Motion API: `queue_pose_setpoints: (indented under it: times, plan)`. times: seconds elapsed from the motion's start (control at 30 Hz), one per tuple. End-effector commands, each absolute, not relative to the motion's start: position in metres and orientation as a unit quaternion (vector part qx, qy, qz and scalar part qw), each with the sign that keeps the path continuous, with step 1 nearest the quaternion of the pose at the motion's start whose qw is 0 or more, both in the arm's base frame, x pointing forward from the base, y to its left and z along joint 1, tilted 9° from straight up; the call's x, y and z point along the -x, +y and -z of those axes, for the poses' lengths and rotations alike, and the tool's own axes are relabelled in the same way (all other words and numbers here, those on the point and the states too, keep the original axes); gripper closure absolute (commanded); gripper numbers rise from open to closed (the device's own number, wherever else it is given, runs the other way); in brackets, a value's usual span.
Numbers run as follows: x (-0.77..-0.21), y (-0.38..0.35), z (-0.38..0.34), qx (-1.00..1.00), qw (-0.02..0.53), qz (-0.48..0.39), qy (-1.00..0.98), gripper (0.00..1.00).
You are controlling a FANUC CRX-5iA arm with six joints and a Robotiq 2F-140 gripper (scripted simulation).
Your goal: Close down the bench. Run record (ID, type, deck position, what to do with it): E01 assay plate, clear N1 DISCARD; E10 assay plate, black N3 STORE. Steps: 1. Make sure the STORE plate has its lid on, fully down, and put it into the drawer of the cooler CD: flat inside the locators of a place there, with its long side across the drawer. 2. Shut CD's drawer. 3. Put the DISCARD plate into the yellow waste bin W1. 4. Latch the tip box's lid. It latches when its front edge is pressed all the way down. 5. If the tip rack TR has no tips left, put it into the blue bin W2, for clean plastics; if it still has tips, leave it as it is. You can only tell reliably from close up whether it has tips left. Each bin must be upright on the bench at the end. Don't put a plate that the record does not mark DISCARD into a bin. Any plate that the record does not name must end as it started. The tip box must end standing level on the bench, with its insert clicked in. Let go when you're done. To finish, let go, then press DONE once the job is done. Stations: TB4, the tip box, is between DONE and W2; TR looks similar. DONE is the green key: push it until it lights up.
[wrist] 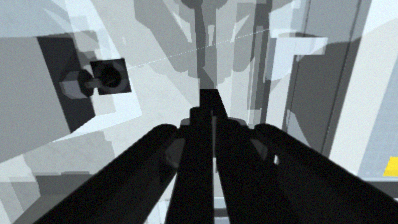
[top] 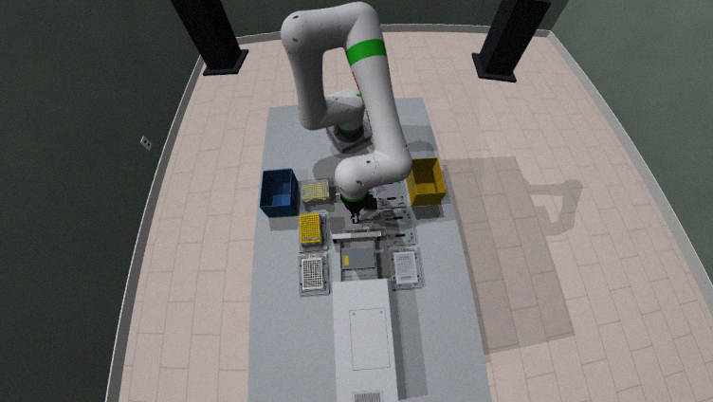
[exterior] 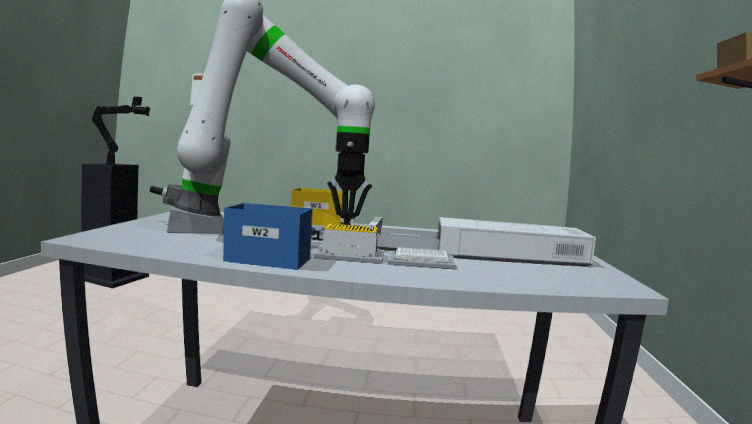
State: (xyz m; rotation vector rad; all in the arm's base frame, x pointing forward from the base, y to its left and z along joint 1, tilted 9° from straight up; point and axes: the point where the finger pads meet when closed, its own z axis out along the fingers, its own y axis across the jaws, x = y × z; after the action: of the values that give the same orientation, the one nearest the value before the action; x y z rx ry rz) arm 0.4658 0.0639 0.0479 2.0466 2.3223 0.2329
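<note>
My gripper (top: 354, 217) is shut and empty. It points straight down, low over the bench, just on the arm's side of the open drawer's front panel (top: 356, 234). It also shows in the side view (exterior: 347, 218) and in the wrist view (wrist: 207, 102), where the two dark fingers are pressed together. The drawer of the cooler CD (top: 367, 329) stands pulled out, with a grey-lidded plate (top: 357, 258) lying flat inside. A white gridded plate (top: 313, 273) sits to my right of the drawer and a pale plate (top: 405, 265) sits to my left of it.
The blue bin W2 (top: 278, 191) stands upright at my right and the yellow bin (top: 425, 181) at my left. A bright yellow-topped box (top: 310, 228) and a paler yellow one (top: 315, 191) stand close to my gripper, on my right. Empty deck holders (top: 394, 210) lie on its other side.
</note>
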Motion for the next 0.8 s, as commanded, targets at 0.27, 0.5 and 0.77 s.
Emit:
queue_pose_setpoints:
  times: [0.27,0.5,0.77]
  plan:
    - [-0.473,0.065,-0.049,-0.659,0.019,-0.076,0.748,0.90]
    - [-0.482,0.066,-0.051,-0.659,0.019,-0.076,0.748,0.90]
    - [-0.490,0.067,-0.052,-0.659,0.019,-0.076,0.748,0.90]
